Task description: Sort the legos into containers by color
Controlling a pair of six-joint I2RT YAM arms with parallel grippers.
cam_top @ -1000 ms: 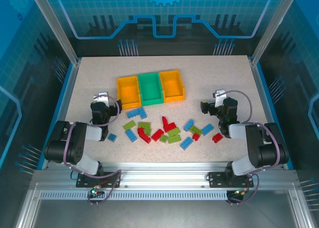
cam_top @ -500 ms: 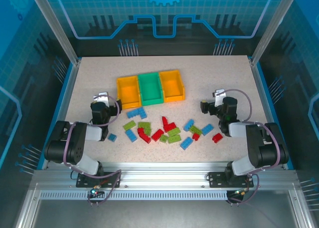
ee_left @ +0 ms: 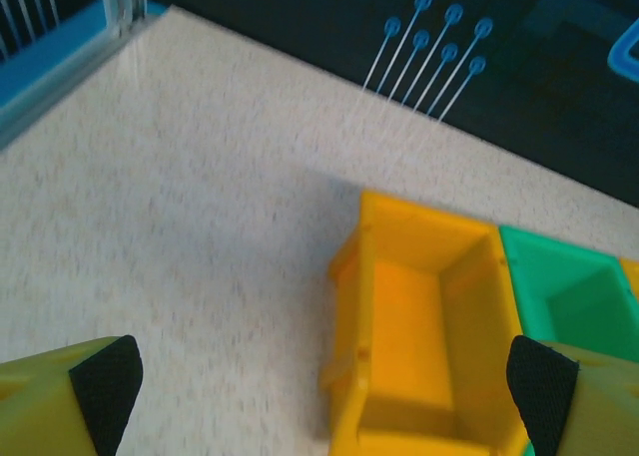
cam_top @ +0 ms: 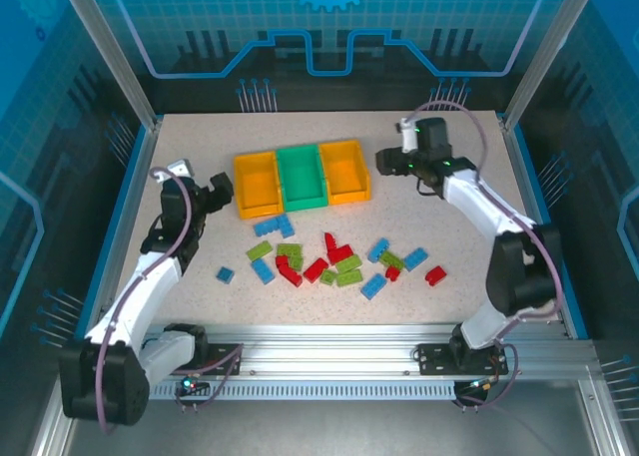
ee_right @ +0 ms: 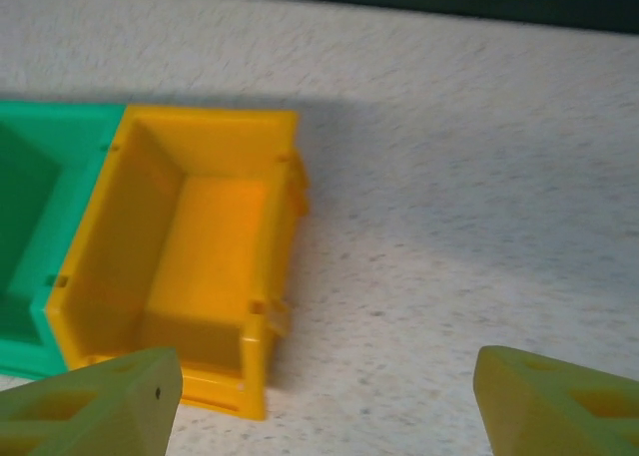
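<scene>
The containers stand joined in a row at mid-table: a yellow bin (cam_top: 258, 182), a green bin (cam_top: 302, 175) and a second yellow bin (cam_top: 345, 169). All three look empty. The legos lie loose in front of them, among them a blue one (cam_top: 225, 274), a red one (cam_top: 435, 274) and a light green one (cam_top: 260, 249). My left gripper (cam_top: 222, 187) hangs open just left of the left yellow bin (ee_left: 419, 326), nothing between its fingers (ee_left: 105, 376). My right gripper (cam_top: 384, 160) is open just right of the right yellow bin (ee_right: 190, 266), holding nothing.
The green bin (ee_left: 569, 296) shows beside the left yellow one, and its edge (ee_right: 40, 227) borders the right yellow one. Blue rails and clear panels wall the speckled table (cam_top: 449, 217). Bare tabletop lies beyond the bins and at both sides.
Both arms have risen from their folded pose near the front, the left staying beside the left yellow bin, the right stretching out towards the right yellow bin.
</scene>
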